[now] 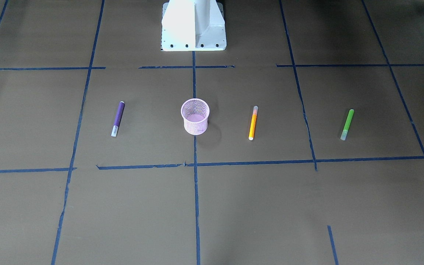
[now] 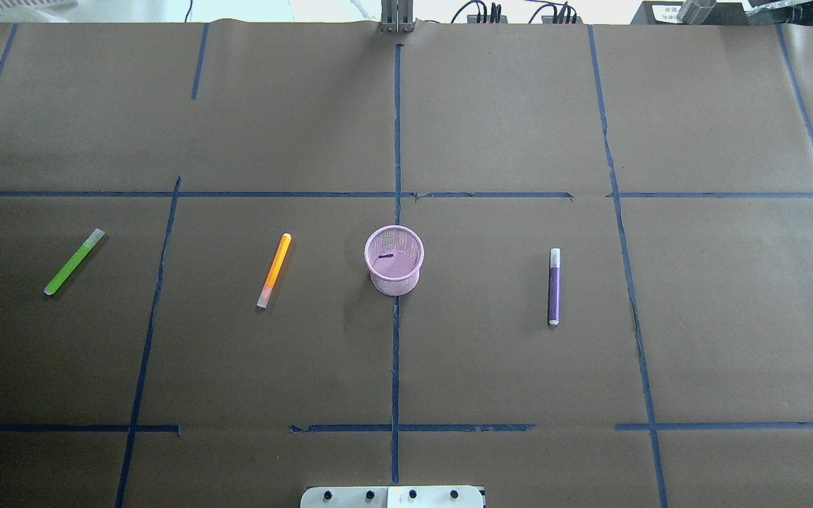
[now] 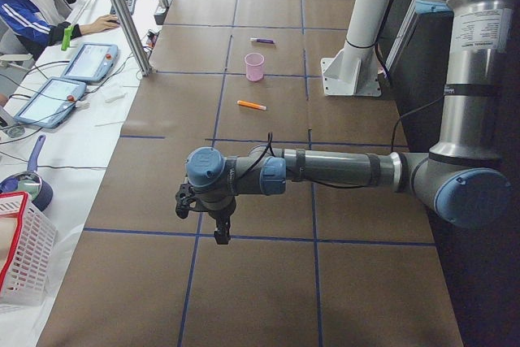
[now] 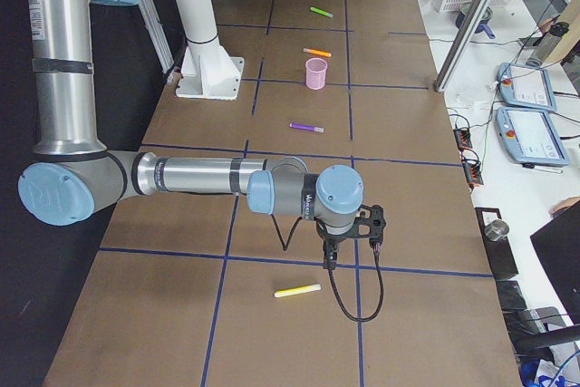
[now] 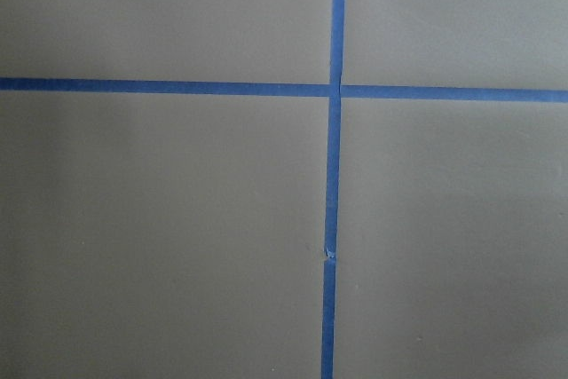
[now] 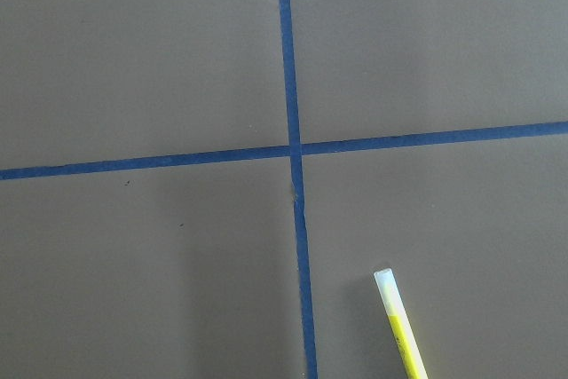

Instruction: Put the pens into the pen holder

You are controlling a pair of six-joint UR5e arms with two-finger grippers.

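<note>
Showing both arms stretched low over the table (image 2: 519, 106), one at each end, with the task's things in a row between them. The left gripper (image 3: 219, 238) hangs fingers-down above the brown paper; its wrist camera sees only paper and crossed blue tape (image 5: 334, 175). The right gripper (image 4: 327, 263) hangs likewise at the far end. Only the side views show either gripper, so I cannot tell whether the fingers are spread or pressed together; neither is seen to hold anything.

The cup (image 2: 394, 259) stands upright on a tape line, well apart from both grippers and about midway between them. From the left gripper toward the cup lie the green pen (image 2: 74, 262), then the orange pen (image 2: 274, 271). The purple pen (image 2: 554, 286) lies between the cup and the right gripper. A yellow pen (image 4: 298, 291) lies near the right gripper, on its side away from the cup, its pale end in the lower right of the right wrist view. All four pens lie flat on the paper, outside the cup.
</note>
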